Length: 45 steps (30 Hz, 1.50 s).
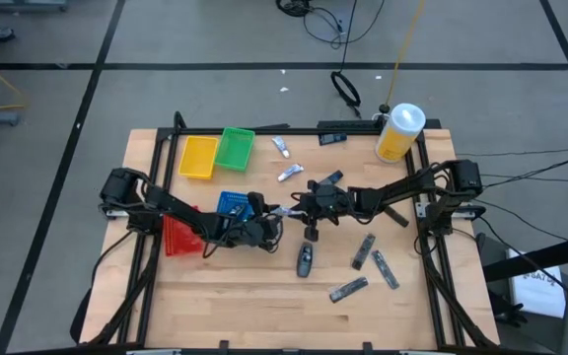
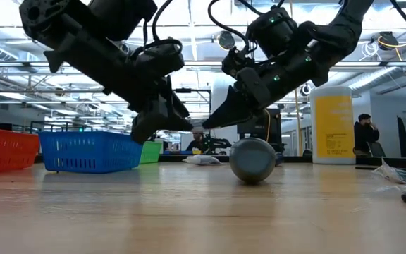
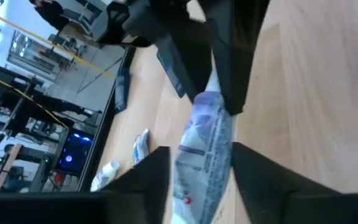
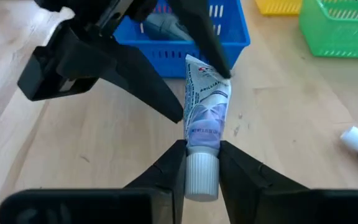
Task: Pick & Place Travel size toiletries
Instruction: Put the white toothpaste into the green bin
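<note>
Your right gripper (image 4: 202,163) pinches a white-silver tube (image 4: 204,115) at its capped end, fingers pressed on both sides just above the white cap. The tube's flat crimped end reaches across into your left gripper (image 3: 194,168), whose jaws stand on either side of it; one left finger (image 4: 201,34) touches the crimp, but you can't tell if they grip it. Both sit mid-table above the wood, with the blue basket (image 4: 229,37) just behind the left jaws. Dark oblong pieces (image 1: 306,258) lie near the right jaws on the table (image 1: 264,306).
</note>
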{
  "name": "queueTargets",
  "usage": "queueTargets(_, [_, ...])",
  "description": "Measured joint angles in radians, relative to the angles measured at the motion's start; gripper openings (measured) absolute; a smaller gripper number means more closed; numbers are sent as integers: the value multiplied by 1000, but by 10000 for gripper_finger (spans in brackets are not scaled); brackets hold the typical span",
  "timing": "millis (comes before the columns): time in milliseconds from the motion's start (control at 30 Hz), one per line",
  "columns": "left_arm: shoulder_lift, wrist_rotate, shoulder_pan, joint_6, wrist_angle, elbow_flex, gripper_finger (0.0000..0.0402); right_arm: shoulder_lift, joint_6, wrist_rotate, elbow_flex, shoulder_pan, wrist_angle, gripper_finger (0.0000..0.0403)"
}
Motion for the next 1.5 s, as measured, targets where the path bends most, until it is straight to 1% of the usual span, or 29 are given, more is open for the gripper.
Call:
queueTargets(167, [0,-1,1,11,-36,1,71,0,0,0,0,0,-18,76])
queueTargets(300, [0,-4,0,18,-72,1,15,0,0,2,0,0,-26,72])
queueTargets(367, [0,-9,0,17,-74,1,5,0,1,2,0,0,-26,71])
queueTargets(400, [-1,-8,0,18,-74,1,8,0,4,2,0,0,-26,71])
queueTargets(467, [-1,2,-1,37,-73,1,27,0,11,-1,0,0,-29,72])
queueTargets(533, [-1,18,-4,69,-72,1,60,1,20,-8,0,0,-32,74])
queueTargets(633, [-1,47,-9,105,-57,1,130,1,26,-48,0,0,-33,74])
queueTargets(733, [-1,130,-1,93,-17,1,206,0,26,-57,0,0,-5,71])
queueTargets(800, [-1,174,15,72,-7,1,249,0,26,-56,1,0,1,71])
queueTargets(867, [-1,165,26,42,-19,1,278,1,27,-56,1,0,4,73])
queueTargets(900, [-1,155,30,29,-27,1,286,0,30,-56,1,0,6,74])
queueTargets(967, [-1,142,35,16,-42,1,289,0,39,-56,1,0,7,75])
queueTargets(1033, [-1,139,36,7,-51,1,275,0,44,-55,1,0,5,73])
queueTargets(1100, [-1,121,36,-2,-51,1,248,0,45,-55,1,0,5,71])
queueTargets(1267, [-1,63,30,0,-56,1,155,0,45,-52,1,-2,8,74])
queueTargets(1400, [-1,64,30,0,-75,2,84,0,48,-50,1,-1,5,74])
queueTargets(1500, [-1,54,30,2,-91,2,39,0,49,-50,2,-1,-1,71])
